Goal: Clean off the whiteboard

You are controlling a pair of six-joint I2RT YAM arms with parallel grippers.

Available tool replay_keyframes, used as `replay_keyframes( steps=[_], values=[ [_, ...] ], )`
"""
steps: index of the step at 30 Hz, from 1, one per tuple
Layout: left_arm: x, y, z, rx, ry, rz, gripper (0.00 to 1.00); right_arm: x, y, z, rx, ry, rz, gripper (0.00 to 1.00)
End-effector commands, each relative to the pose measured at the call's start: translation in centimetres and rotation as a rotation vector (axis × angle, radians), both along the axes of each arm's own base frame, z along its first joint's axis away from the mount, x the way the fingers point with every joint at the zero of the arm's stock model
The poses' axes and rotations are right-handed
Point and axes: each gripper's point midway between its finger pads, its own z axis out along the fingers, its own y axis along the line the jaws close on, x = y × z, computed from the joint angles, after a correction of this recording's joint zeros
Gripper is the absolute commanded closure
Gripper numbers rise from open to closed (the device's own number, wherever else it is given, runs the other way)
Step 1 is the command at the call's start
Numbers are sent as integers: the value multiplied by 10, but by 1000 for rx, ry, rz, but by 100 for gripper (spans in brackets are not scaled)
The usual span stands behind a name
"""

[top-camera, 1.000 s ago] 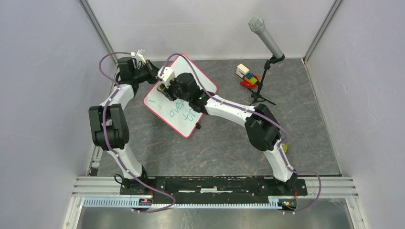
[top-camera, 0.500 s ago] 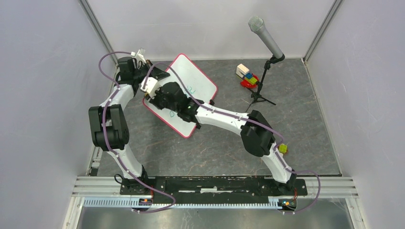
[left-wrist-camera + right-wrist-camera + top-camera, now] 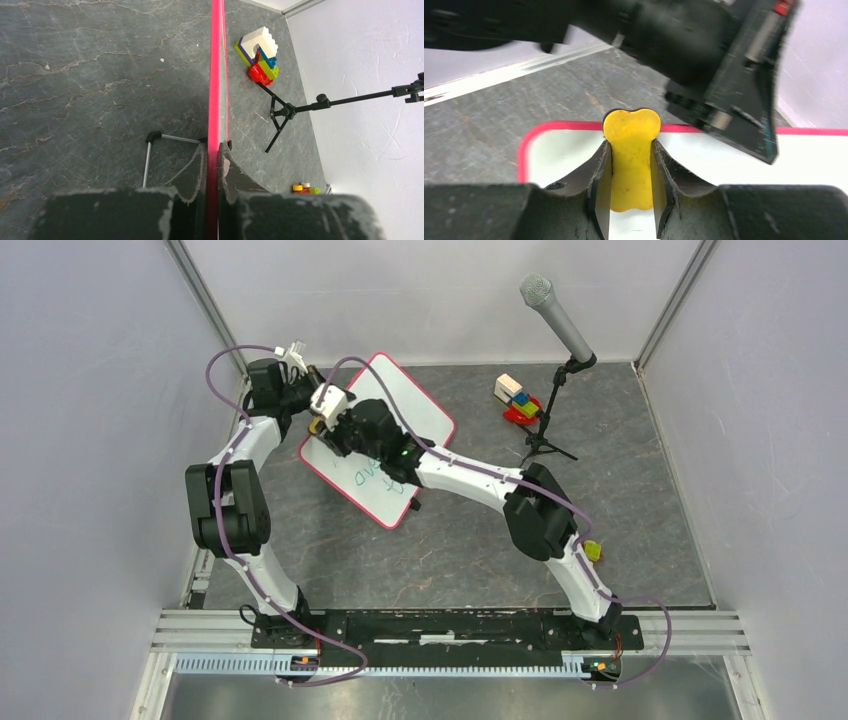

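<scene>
The whiteboard (image 3: 420, 410), white with a red-pink frame, lies slanted at the back of the table, and green handwriting (image 3: 365, 475) shows on its near half. My left gripper (image 3: 310, 383) is shut on the board's far-left edge. In the left wrist view the pink frame (image 3: 216, 75) runs edge-on between the closed fingers of that gripper (image 3: 216, 147). My right gripper (image 3: 325, 422) is shut on a yellow eraser (image 3: 631, 130), which rests on the white surface (image 3: 559, 150) close to a rounded corner. The left gripper's black body (image 3: 704, 65) sits just beyond it.
A microphone (image 3: 555, 312) on a small tripod (image 3: 545, 435) stands at the back right, next to a stack of coloured toy bricks (image 3: 518, 398). A small yellow-green piece (image 3: 594, 551) lies by the right arm. A metal leg with a black foot (image 3: 147, 160) sticks out under the board.
The right gripper slid the eraser toward the board's near-left edge, then back up along its far-left edge. The left gripper kept its hold and did not move.
</scene>
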Motion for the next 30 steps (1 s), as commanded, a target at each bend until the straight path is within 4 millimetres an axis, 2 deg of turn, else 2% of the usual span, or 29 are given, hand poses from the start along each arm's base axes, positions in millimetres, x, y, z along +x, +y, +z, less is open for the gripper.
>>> replay_keyframes(
  steps=[1,4,6,10,12,14,17,20,23,27,30],
  values=[
    [-18,-7,-6,48,100,20,98,41,-48,-50,-125,74,-130,84],
    [-18,-9,-4,39,102,17,98,40,-49,-48,-155,58,-127,84],
    [-19,-10,-3,42,98,16,98,31,-43,-46,-169,43,-92,84],
    [-19,-9,-3,49,97,20,98,2,-24,-44,-222,-28,12,84],
    [-19,-9,-3,50,96,20,98,-22,-9,-47,-245,-63,130,84],
    [-19,-9,-3,51,97,21,98,-38,-3,-53,-260,-74,203,84],
    [-19,-7,-5,60,101,24,98,-50,-13,-60,-263,-73,229,84],
    [-19,-5,-7,76,112,36,98,-56,-30,-64,-250,-82,210,84],
    [-19,-4,-7,81,110,38,98,-48,-41,-66,-234,-77,182,83],
    [-19,-4,-6,83,107,38,98,-14,-64,-77,-199,8,103,84],
    [-19,-4,-7,83,108,38,98,4,-82,-73,-204,19,28,84]
  ],
)
